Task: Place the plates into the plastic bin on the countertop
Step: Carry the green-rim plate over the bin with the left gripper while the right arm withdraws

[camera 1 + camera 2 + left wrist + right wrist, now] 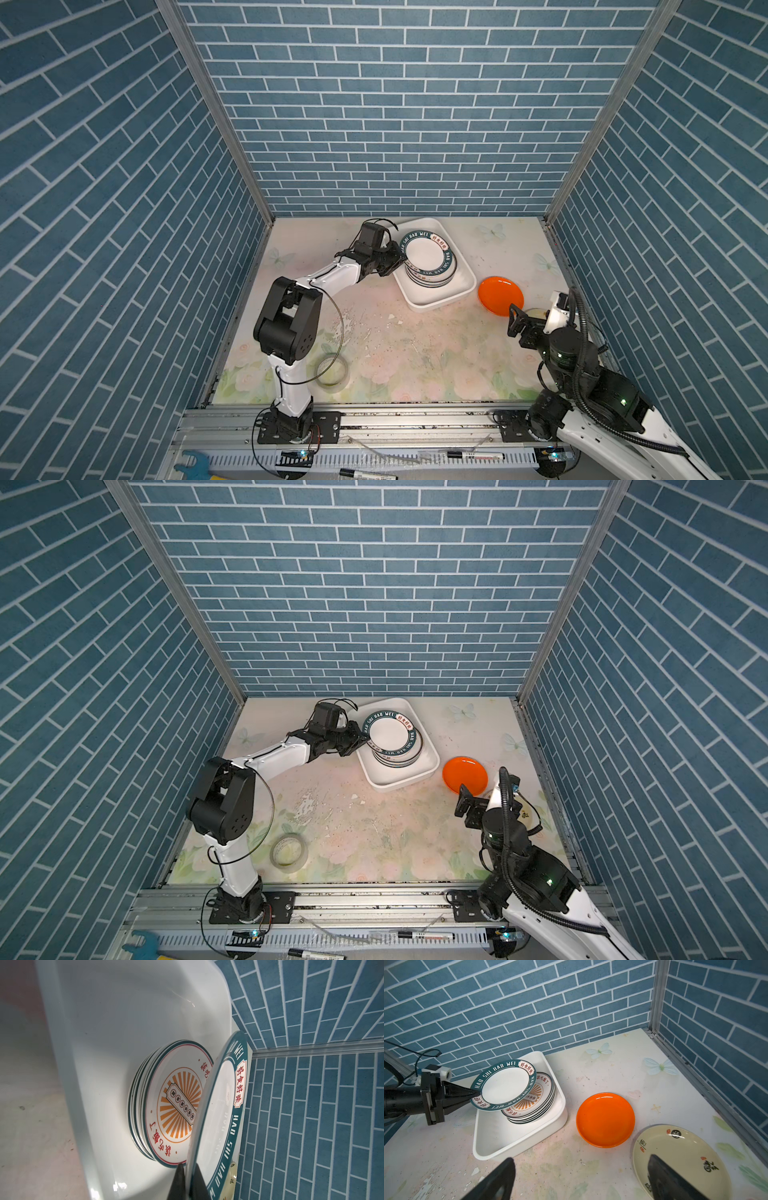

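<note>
My left pincer [401, 259] is pressed together on the rim of a green-rimmed plate [426, 253], biting it at the plate's 9 o'clock edge in both top views. The plate reaches out from the tips toward 3 o'clock and hangs tilted over the stack of plates [432, 279] that sits in the bin [440, 302]. From the right wrist camera the plate [505, 1084] covers part of the stack [533, 1109]; I cannot tell whether its far edge touches the top plate there. The left wrist camera shows the two black fingers [178, 1180] clamped on either side of the rim.

My right pincer [581, 1158] is spread wide and holds nothing. It hovers high over the countertop [415, 345], at about 5 o'clock from the bin. The orange plate [500, 296] lies flat on the countertop at roughly 11 o'clock from that pincer, near it but apart, and just beside the bin's 4 o'clock corner. The pale yellow plate [679, 1155] lies flat partly beneath one of the spread fingers.
</note>
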